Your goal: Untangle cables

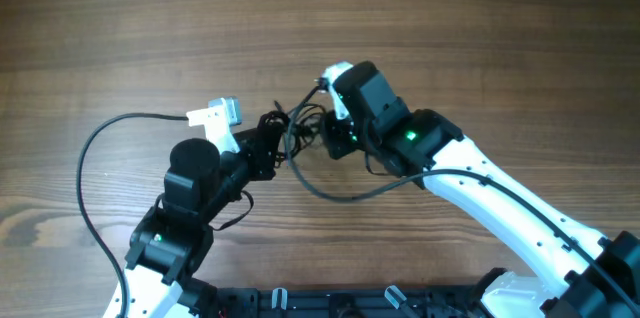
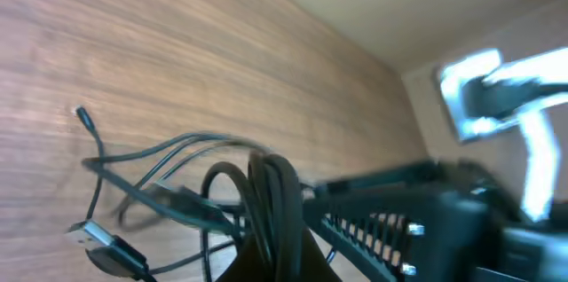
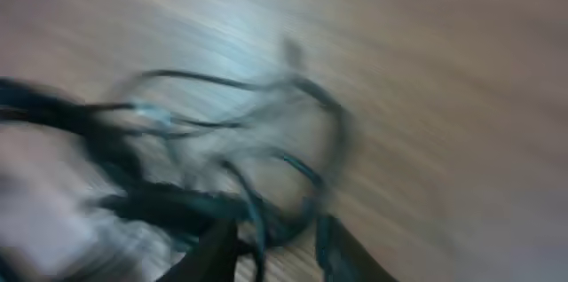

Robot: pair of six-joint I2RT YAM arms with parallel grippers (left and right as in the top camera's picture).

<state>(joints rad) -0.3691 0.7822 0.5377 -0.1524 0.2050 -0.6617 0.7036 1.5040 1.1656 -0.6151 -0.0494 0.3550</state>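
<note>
Black cables (image 1: 298,124) bunch mid-frame above the wooden surface (image 1: 120,18), pinched by jaws of the left gripper (image 1: 267,145); the right gripper (image 1: 327,139) shows jaws spread

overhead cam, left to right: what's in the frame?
left arm → cables, bunched between the arms → right arm

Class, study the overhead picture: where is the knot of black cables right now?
In the overhead view the cables bunch near the middle of the table, directly between the left gripper and the right gripper, which flank them closely.
</note>
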